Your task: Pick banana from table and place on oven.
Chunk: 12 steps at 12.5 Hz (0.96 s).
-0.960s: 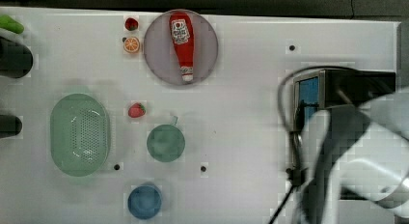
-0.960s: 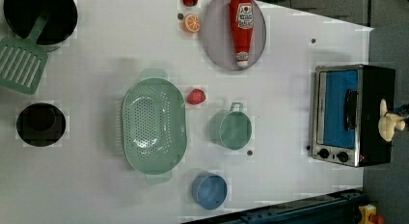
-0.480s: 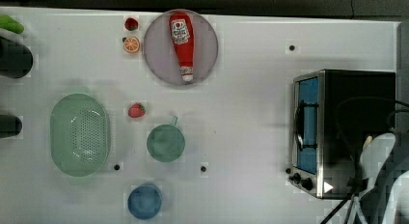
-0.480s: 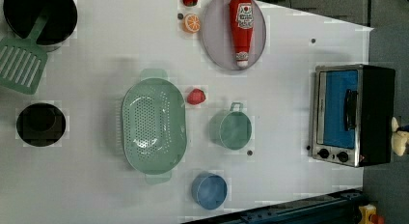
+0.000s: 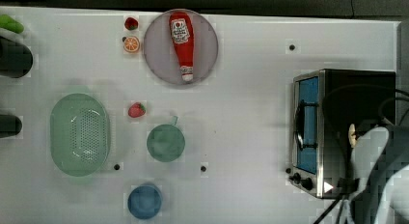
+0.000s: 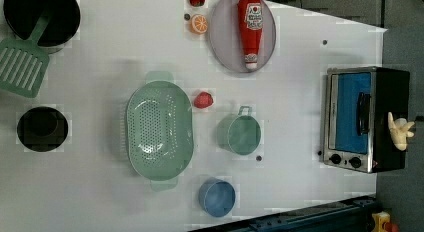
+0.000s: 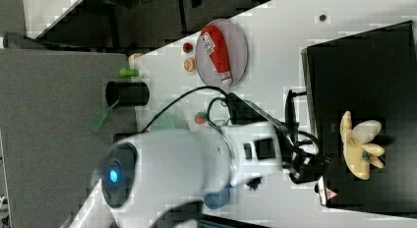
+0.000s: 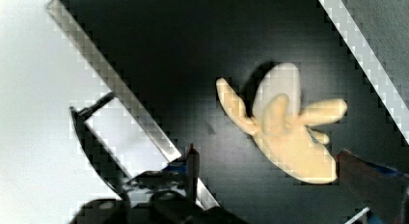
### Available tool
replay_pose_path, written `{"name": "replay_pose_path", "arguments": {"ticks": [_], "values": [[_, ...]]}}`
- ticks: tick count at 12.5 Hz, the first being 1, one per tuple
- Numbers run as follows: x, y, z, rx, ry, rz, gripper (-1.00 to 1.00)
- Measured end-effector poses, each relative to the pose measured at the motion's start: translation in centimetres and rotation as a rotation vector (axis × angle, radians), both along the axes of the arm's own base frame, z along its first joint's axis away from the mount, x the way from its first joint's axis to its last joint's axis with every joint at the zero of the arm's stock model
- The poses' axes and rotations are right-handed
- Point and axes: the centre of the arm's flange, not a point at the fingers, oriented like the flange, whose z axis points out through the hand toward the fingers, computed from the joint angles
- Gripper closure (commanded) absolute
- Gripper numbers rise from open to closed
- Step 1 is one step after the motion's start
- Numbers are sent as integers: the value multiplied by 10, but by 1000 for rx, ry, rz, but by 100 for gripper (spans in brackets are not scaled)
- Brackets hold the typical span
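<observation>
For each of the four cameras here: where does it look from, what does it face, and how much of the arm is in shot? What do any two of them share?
Top view: overhead, looking straight down on the table; the arm enters at the lower right, over the oven.
Left view: also from high above, table running across, banana on the oven's top.
Right view: from behind the arm's white body, looking toward the oven top and ketchup bottle.
Wrist view: close above the banana on the black top, a fingertip at the edge.
Shared: all four show the banana on the oven.
</observation>
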Motion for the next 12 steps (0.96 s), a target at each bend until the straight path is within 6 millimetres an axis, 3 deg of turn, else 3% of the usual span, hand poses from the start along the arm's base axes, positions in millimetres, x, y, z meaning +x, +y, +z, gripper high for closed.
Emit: {"name": "replay_pose_path", "arguments": {"ticks": [3,5,8,12], "values": [[29,27,18,-23,-33,70,-100],[43,61,34,9,-32,99,-100],[32,138,82,116,22,20,-100],[23,251,160,72,-65,-113,-100]]}}
